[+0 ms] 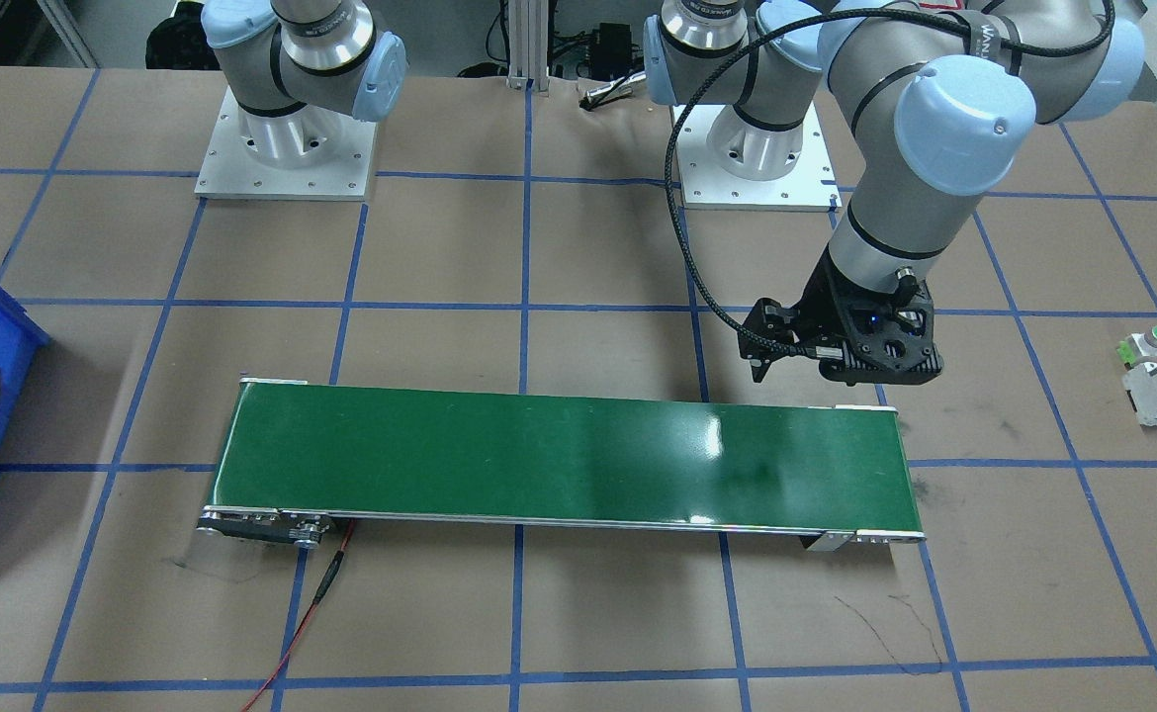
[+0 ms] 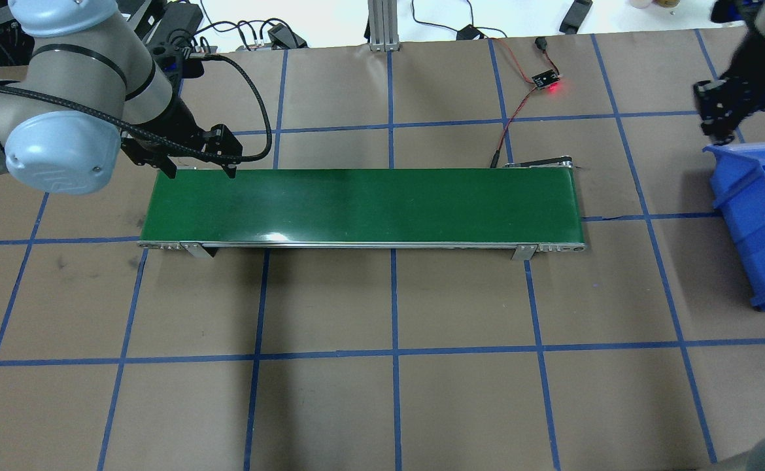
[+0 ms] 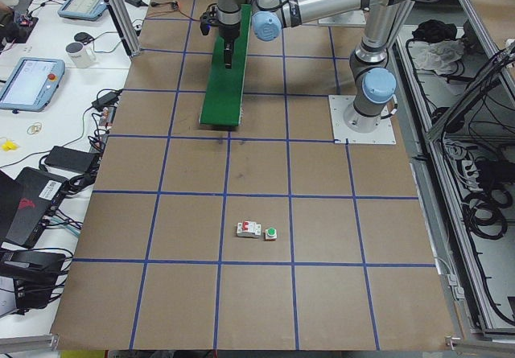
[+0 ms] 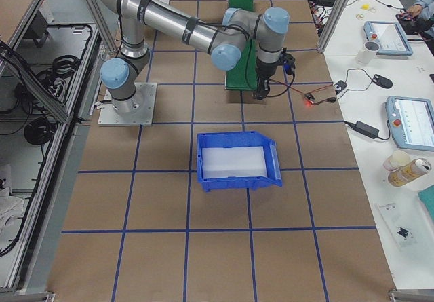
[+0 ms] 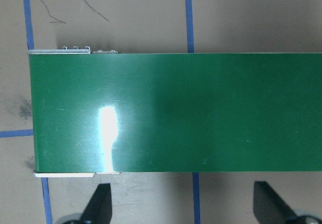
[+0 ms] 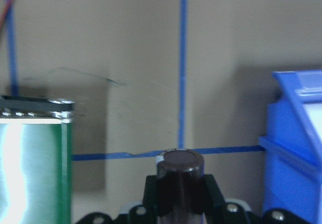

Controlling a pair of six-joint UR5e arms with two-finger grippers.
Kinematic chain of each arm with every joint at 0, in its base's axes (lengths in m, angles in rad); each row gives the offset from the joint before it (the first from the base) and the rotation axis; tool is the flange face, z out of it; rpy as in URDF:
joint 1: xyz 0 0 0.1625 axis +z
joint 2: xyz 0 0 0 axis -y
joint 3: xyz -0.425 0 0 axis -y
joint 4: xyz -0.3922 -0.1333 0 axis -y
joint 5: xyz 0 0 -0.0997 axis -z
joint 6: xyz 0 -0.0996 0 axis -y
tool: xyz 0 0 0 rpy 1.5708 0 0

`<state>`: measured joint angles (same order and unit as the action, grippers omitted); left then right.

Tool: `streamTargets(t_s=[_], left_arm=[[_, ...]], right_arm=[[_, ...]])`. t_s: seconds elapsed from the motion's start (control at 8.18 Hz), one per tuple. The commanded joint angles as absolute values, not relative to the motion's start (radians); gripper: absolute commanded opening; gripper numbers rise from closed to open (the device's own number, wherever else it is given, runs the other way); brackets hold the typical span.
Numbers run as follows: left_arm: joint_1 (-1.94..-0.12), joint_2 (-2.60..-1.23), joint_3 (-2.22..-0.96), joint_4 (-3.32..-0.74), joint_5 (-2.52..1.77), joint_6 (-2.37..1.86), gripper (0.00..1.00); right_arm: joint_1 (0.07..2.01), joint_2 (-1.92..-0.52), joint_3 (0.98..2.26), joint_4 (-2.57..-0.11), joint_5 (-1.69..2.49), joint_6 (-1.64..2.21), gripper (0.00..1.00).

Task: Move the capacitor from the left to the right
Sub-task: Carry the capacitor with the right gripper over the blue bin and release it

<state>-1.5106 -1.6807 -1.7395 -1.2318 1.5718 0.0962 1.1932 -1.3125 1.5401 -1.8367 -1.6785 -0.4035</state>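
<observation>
Item under transfer: the small, glossy, dark brown stubby cylindrical capacitor (image 6: 180, 181) sits at lower centre of the right wrist view, clamped between the two black fingers of the right gripper (image 2: 717, 127). Its long axis runs up the frame, in line with the fingers, with the flat end cap uppermost in that view.

Governing relation: in that view the blue plastic open-fronted bin (image 4: 237, 182) lies to the right of the capacitor, near but apart. The end of the long green conveyor belt (image 2: 363, 206) lies at lower left. The held part therefore sits between belt end and bin, not yet over the bin. Judged next move: a short carry toward the bin, then release.

Left gripper (image 5: 183, 206): fingertips spread wide at the bottom of its wrist view, nothing between them. It hangs by the belt's opposite end, well apart from the capacitor. The right arm is the nearer.

Containers: the bin shows a pale floor in the exterior right view, and no part can be made out in it. No item is seen on the belt.
</observation>
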Motion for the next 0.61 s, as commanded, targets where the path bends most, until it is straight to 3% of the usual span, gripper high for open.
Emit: streamTargets(t_s=[0.0,0.24,0.49], left_arm=[[-1.512,-1.681,-1.74,-1.233,1.566,0.087,1.0],[-1.522,-1.681,-1.74,-1.233,1.569,0.089,1.0],[-1.522,-1.681,-1.74,-1.233,1.571,0.089,1.0]], right_arm=[[0.93,-1.271,1.54,-1.856,-1.681,-0.768,0.0],[0.786,-1.179,1.633,-1.996,-1.68,-0.922,0.0],[0.784,-1.158,1.701,-2.147,-1.693,-0.945,0.0]])
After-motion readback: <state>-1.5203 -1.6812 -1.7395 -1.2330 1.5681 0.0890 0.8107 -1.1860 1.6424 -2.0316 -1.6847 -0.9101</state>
